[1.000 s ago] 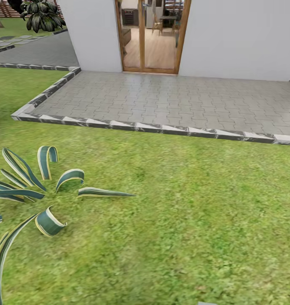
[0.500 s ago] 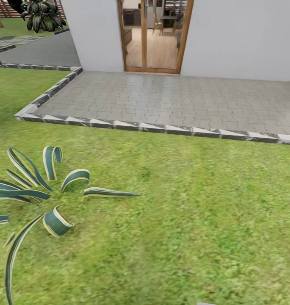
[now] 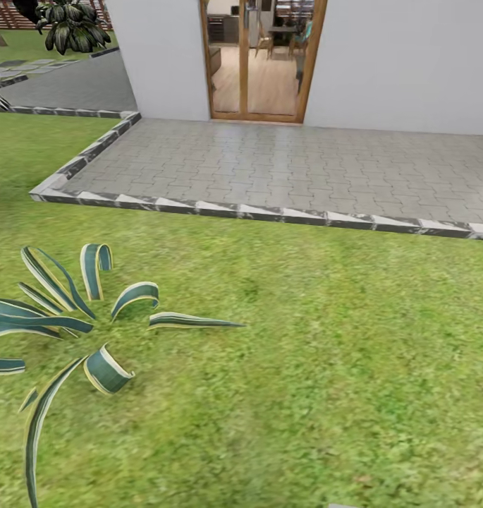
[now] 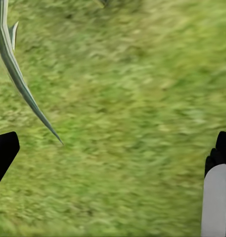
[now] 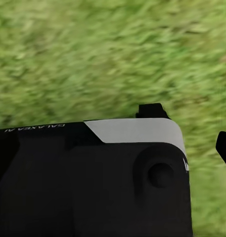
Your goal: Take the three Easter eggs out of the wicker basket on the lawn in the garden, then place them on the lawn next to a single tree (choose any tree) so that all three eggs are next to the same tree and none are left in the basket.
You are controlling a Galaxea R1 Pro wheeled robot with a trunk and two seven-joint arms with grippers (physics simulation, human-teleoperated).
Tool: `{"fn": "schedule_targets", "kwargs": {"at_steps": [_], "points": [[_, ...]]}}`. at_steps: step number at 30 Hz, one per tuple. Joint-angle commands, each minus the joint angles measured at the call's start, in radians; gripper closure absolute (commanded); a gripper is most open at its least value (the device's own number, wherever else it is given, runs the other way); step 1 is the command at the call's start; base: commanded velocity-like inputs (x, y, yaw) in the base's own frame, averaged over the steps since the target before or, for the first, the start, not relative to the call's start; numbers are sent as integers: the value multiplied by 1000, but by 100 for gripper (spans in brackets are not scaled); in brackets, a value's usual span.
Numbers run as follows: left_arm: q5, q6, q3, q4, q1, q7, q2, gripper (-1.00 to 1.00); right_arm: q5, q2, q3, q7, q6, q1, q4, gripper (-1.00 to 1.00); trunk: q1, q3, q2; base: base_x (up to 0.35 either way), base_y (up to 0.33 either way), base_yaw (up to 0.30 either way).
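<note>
I see mottled green lawn point(image 3: 326, 367) running up to the grey paved patio point(image 3: 283, 166); a striped spiky plant point(image 3: 65, 317) is cut off. Left pincer point(image 4: 110, 163) released over grass; right pincer's state I cannot tell.

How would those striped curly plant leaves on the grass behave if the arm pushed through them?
The striped leaves are thin and curl over, so they would probably bend aside, not resist. One tapers to a sharp tip, so it might snag. Rooted in the lawn, they likely won't slide.

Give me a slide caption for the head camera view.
Robot in transit: lawn with a striped-leaf plant, grey paved patio and the white house's glass door ahead.
</note>
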Motion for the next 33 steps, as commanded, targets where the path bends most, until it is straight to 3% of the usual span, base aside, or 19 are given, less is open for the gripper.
{"fn": "schedule_targets", "kwargs": {"at_steps": [1, 33], "points": [[4, -3, -2, 1, 0, 2, 0, -100, 0, 1, -3, 0, 1, 0, -1, -100, 0, -1, 0, 0, 195, 0], [4, -4, -2, 1, 0, 2, 0, -100, -1, 0, -3, 0, 4, 0, -1, -100, 0, -1, 0, -19, 194, 0]]}}
